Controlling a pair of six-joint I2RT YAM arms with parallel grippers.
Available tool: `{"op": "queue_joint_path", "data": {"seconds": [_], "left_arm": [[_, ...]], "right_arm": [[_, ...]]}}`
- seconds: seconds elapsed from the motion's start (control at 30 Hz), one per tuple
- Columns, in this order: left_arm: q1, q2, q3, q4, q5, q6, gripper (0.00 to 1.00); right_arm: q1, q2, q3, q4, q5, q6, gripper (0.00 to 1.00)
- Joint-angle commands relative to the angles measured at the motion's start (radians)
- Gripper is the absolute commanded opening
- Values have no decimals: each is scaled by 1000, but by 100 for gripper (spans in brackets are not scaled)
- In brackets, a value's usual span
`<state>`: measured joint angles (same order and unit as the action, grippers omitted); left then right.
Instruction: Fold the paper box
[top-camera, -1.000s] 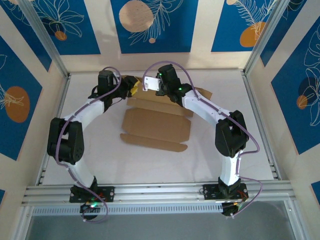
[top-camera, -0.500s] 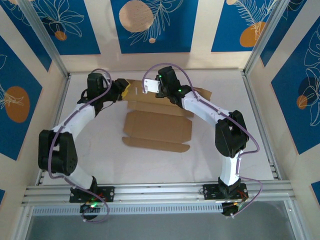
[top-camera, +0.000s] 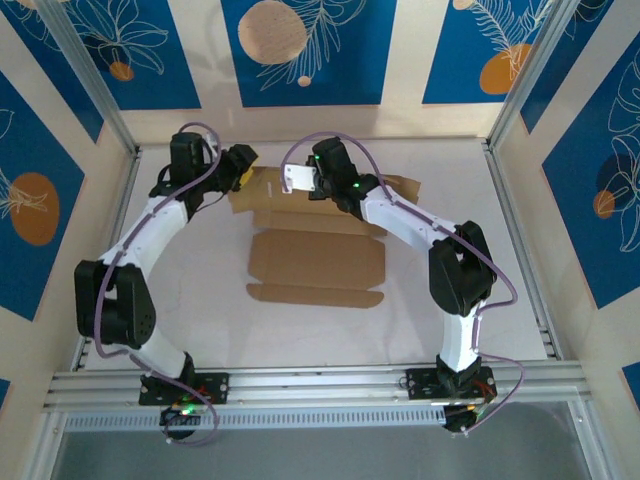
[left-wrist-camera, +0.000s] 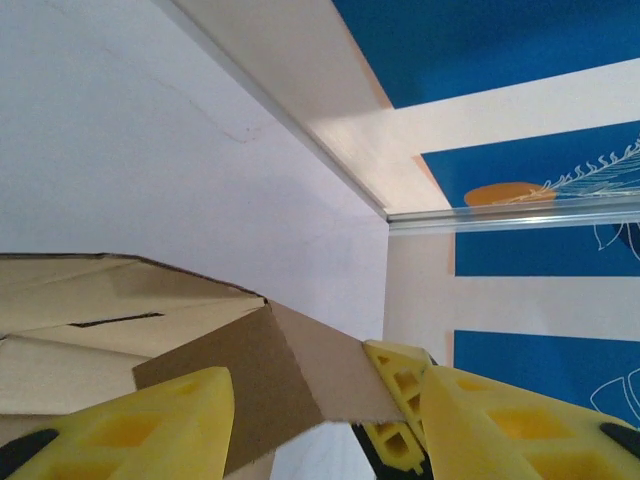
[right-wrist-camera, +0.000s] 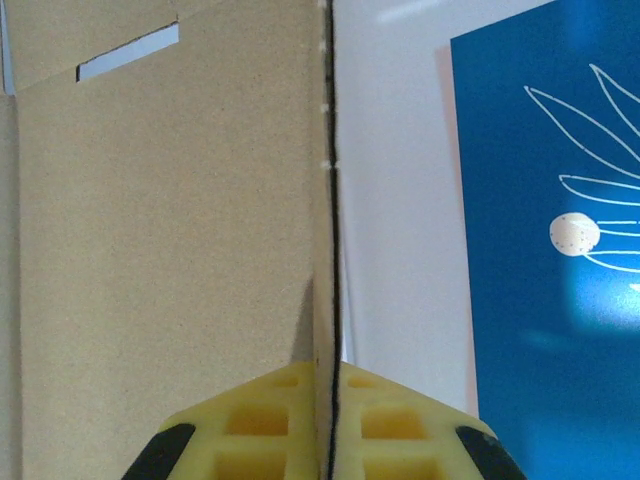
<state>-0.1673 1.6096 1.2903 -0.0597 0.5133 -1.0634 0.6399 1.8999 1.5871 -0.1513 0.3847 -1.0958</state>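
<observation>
Since a second ago, left fingers (left-wrist-camera: 150, 420) have drawn back toward the far-left corner, elbow swung outward. Box (top-camera: 315, 260) has squared up a little, its near flap (top-camera: 315, 296) lying straighter.

Left fingers: apart, with a brown flap corner (left-wrist-camera: 300, 370) in the gap between them, not pinched.

Right fingers (right-wrist-camera: 270, 410): pressed together on the edge of a panel (right-wrist-camera: 170, 200), seen edge-on. A slit (right-wrist-camera: 128, 52) is cut near that panel's far end.

Box lies mid-tabletop (top-camera: 200, 300), main panel flat, far section under both wrists. Left arm (top-camera: 150, 225) arcs round the left side; right arm (top-camera: 420, 225) reaches in from the right.
</observation>
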Motion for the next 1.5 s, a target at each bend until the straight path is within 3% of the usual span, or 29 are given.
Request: {"op": "queue_joint_path", "data": {"seconds": [0.0, 0.43, 0.53, 0.87, 1.1, 1.3, 1.4, 1.47], "left_arm": [[-43, 47, 35, 16, 42, -24, 53], [-79, 87, 14, -45, -33, 30, 47], [-78, 92, -6, -41, -50, 36, 44], [-74, 116, -64, 20, -66, 17, 36], [-74, 112, -89, 50, -78, 8, 34], [-74, 109, -105, 84, -86, 5, 28], [-74, 109, -112, 103, -87, 1, 24], [-73, 107, -118, 119, -88, -5, 23]], "right_arm": [[14, -31, 4, 33, -17, -13, 0], [47, 13, 14, 40, 3, 2, 2], [50, 11, 2, 48, 5, 6, 10], [47, -56, -25, -22, -81, 49, 56], [46, -129, -48, -118, -185, 78, 61], [46, -181, -26, -131, -236, 279, 56], [46, -201, 11, -140, -248, 499, 52], [38, -230, 38, -137, -271, 750, 52]]}}
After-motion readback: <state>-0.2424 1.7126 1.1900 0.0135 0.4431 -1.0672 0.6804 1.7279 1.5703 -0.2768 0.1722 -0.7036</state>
